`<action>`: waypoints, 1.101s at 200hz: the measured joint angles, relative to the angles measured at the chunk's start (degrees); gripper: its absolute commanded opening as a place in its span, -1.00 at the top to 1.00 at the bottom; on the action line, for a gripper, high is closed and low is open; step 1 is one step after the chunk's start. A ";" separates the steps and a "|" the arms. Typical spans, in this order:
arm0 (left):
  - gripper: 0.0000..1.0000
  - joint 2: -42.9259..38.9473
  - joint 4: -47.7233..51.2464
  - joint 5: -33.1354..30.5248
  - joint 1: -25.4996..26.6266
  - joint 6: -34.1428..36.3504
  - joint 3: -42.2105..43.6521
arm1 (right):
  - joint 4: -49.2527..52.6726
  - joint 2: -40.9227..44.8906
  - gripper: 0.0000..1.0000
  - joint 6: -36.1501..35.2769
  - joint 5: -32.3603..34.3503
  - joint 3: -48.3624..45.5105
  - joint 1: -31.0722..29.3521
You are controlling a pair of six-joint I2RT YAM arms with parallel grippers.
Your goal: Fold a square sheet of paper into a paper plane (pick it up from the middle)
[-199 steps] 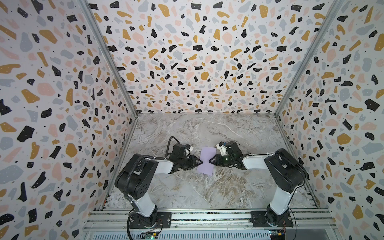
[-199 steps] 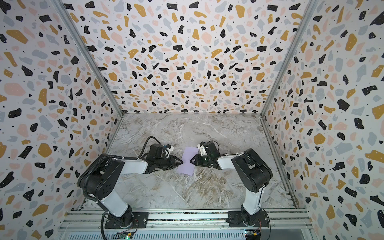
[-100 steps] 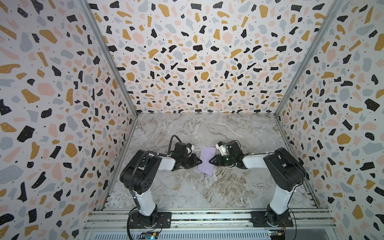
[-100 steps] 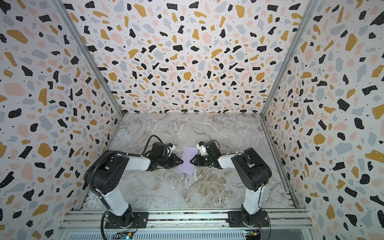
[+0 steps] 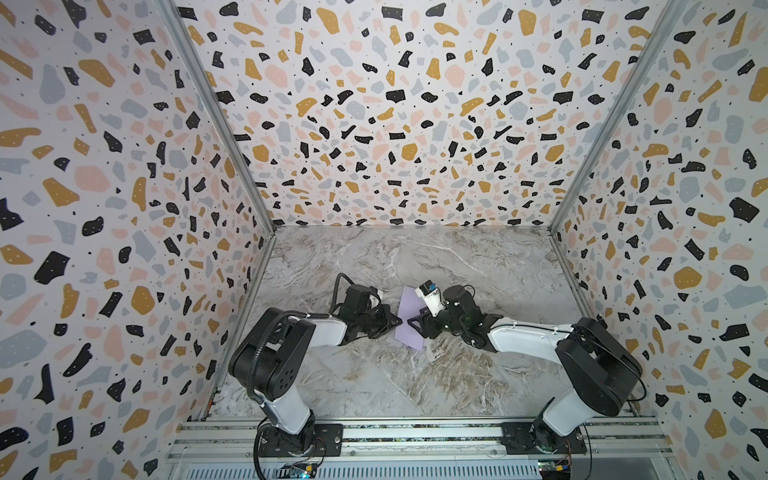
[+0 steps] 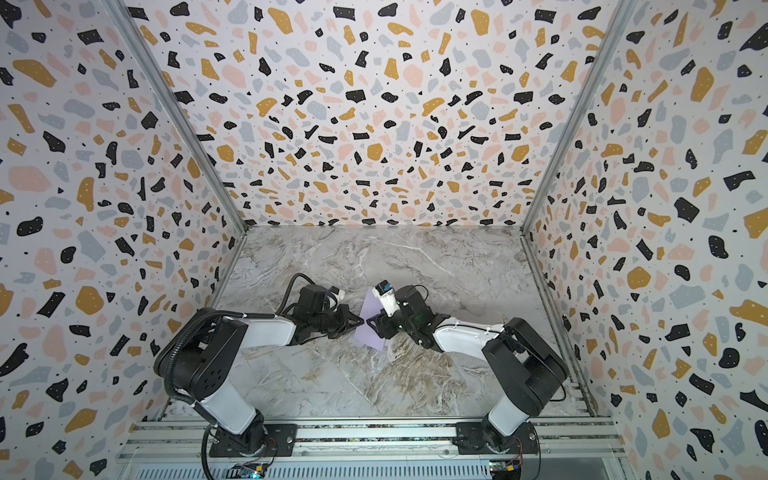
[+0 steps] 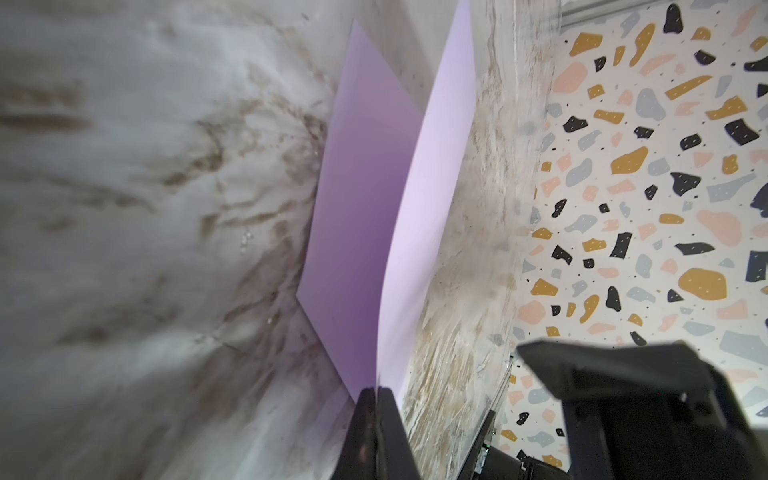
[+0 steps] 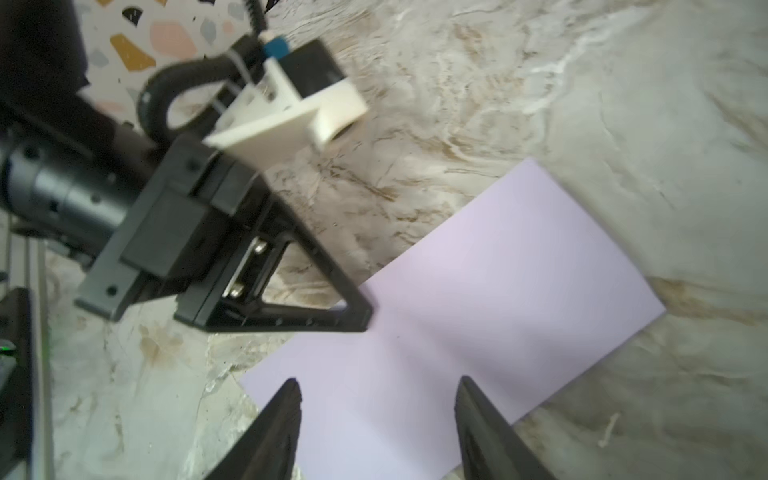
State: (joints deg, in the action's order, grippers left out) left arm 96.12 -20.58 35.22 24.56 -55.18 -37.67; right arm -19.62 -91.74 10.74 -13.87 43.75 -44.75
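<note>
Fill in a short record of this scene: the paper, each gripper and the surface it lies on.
paper: pale lilac sheet, lying on the marble table; the left wrist view shows two layers gaping apart
left gripper: shut on the sheet's edge
right gripper: open, jaws spread above the sheet, gripping nothing
stage: no pointed dart shape yet

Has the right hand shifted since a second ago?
Yes. In both top views the right hand has moved, mainly upward, and is still above the square sheet of paper.
</note>
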 measured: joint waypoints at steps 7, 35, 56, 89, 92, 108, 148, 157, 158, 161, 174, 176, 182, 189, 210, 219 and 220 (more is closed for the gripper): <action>1.00 -0.46 -0.09 -0.37 0.00 -0.68 0.04 | -0.22 -0.15 -0.23 -1.25 1.29 -0.42 -1.64; 1.00 -1.75 -0.52 -1.46 0.11 -2.95 0.33 | -1.77 -1.60 -0.25 -5.55 4.74 -1.03 -6.12; 1.00 -1.77 -0.76 -2.01 0.31 -4.42 0.68 | -4.57 -3.26 -0.27 -7.67 7.26 -1.22 -8.35; 1.00 -1.77 -1.75 -2.67 0.63 -6.64 1.53 | -7.85 -5.90 -0.28 -8.94 10.64 -1.44 -10.19; 1.00 -1.77 -1.81 -2.73 0.66 -6.82 1.55 | -8.07 -6.12 -0.27 -8.96 10.86 -1.44 -10.34; 1.00 -1.77 -2.05 -2.80 0.66 -7.63 1.70 | -9.20 -7.28 -0.24 -9.31 11.85 -1.44 -10.73; 1.00 -1.77 -2.89 -2.78 0.66 -9.09 1.75 | -11.26 -8.02 -0.02 -9.68 14.36 -1.79 -10.78; 1.00 -1.77 -2.99 -2.78 0.66 -9.20 1.75 | -12.09 -8.02 0.03 -9.75 14.82 -2.21 -10.78; 1.00 -1.77 -3.02 -2.80 0.66 -9.22 1.75 | -12.17 -8.00 0.03 -9.75 14.86 -2.32 -10.78; 1.00 -1.77 -3.06 -2.80 0.66 -9.25 1.75 | -12.41 -7.98 0.05 -9.77 15.04 -2.51 -10.78; 1.00 -1.77 -3.08 -2.80 0.66 -9.42 1.75 | -13.35 -7.93 0.14 -9.79 15.72 -3.63 -10.78; 1.00 -1.77 -3.08 -2.80 0.66 -9.44 1.75 | -13.49 -7.93 0.15 -9.79 15.85 -3.82 -10.78; 1.00 -1.77 -3.06 -2.80 0.66 -9.51 1.75 | -13.66 -7.93 0.20 -9.79 16.09 -4.35 -10.78; 1.00 -1.77 -3.08 -2.82 0.66 -9.55 1.75 | -13.84 -7.89 0.26 -9.81 16.37 -4.98 -10.78; 0.99 -1.77 -3.06 -2.89 0.66 -9.55 1.75 | -13.92 -7.45 0.44 -9.81 16.87 -6.36 -10.78; 0.96 -1.77 -3.04 -2.97 0.66 -9.53 1.75 | -14.03 -7.04 0.52 -9.81 16.96 -6.64 -10.78; 0.96 -1.77 -3.04 -2.97 0.66 -9.53 1.75 | -14.05 -7.02 0.52 -9.81 16.98 -6.64 -10.78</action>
State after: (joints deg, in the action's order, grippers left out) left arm 94.35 -23.62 32.25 25.21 -64.71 -35.92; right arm -33.67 -98.76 0.93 3.11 37.10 -55.53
